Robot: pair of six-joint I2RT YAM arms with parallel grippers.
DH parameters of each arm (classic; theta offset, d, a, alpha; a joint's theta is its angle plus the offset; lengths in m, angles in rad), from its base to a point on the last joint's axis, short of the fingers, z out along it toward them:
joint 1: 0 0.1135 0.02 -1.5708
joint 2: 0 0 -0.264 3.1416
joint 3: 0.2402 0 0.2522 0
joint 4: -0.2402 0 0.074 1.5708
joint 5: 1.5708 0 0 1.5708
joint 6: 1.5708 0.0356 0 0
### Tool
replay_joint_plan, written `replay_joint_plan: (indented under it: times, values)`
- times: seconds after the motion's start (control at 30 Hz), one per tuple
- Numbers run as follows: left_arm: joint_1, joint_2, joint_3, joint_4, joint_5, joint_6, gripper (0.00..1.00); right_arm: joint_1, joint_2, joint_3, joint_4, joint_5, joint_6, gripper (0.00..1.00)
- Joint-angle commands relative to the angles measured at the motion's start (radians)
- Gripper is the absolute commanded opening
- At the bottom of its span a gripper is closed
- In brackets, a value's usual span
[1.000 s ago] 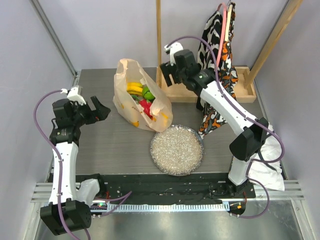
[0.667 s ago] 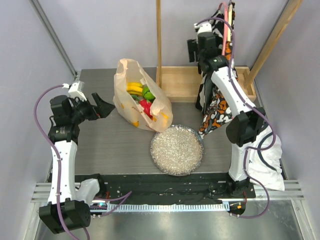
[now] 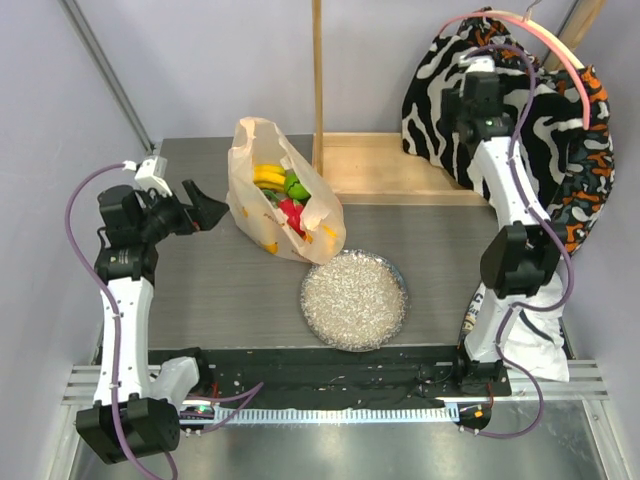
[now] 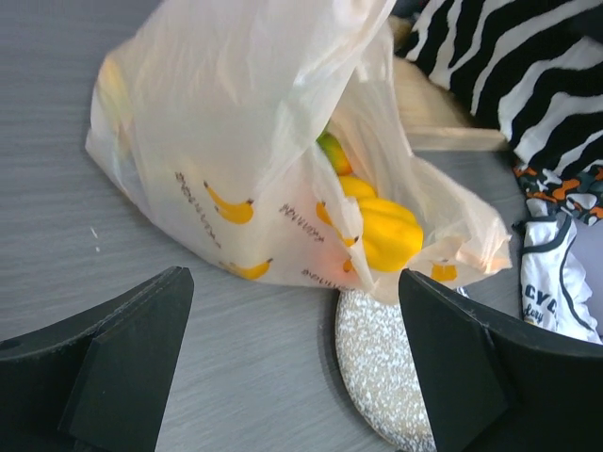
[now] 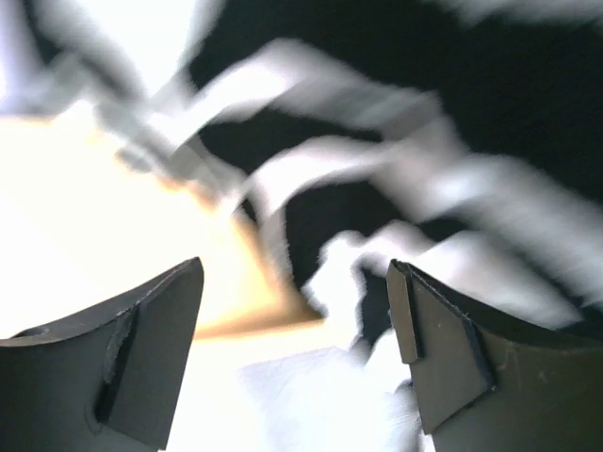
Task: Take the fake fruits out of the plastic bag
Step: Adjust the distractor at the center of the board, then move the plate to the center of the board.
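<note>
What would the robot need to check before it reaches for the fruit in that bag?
1. Plastic bag mouth gaping, fake fruits showing: ok.
2. Left gripper open, empty, aimed at the bag: ok.
3. Right gripper near the bag: not ok, it is open but raised by the patterned cloth.
4. Right wrist view sharp: not ok, blurred.
5. Plate beside the bag: ok.
6. More fruits hidden deeper in the bag: cannot tell.
</note>
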Motion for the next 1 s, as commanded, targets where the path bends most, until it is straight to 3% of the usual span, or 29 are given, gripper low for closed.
replay_joint_plan:
  times: [0.0,0.1,0.27,0.5,0.63,0.77,0.97]
  values:
    - [-0.002,-0.003,0.14,0.046,0.003,0.025,0.96,0.178,-0.237,-0.21,-0.076,-0.246,-0.035,0.88]
    - [-0.004,0.004,0.18,0.019,0.014,0.048,0.96,0.236,-0.358,-0.328,-0.131,-0.331,0.011,0.89]
    - [-0.004,-0.011,0.163,-0.01,-0.006,0.07,0.96,0.247,-0.524,-0.53,-0.241,-0.641,-0.021,0.88]
    - [-0.004,-0.066,0.053,-0.02,-0.04,0.018,0.95,0.26,-0.699,-0.847,-0.361,-0.565,-0.208,0.86]
    - [-0.004,-0.071,0.04,-0.033,-0.042,0.019,0.94,0.254,-0.692,-0.976,-0.361,-0.472,-0.214,0.86]
    - [-0.004,-0.048,0.057,-0.042,-0.048,0.031,0.94,0.252,-0.608,-0.99,-0.32,-0.434,-0.225,0.82]
    - [-0.004,-0.002,0.063,-0.037,-0.086,0.068,0.94,0.253,-0.421,-0.945,-0.389,-0.627,-0.343,0.73]
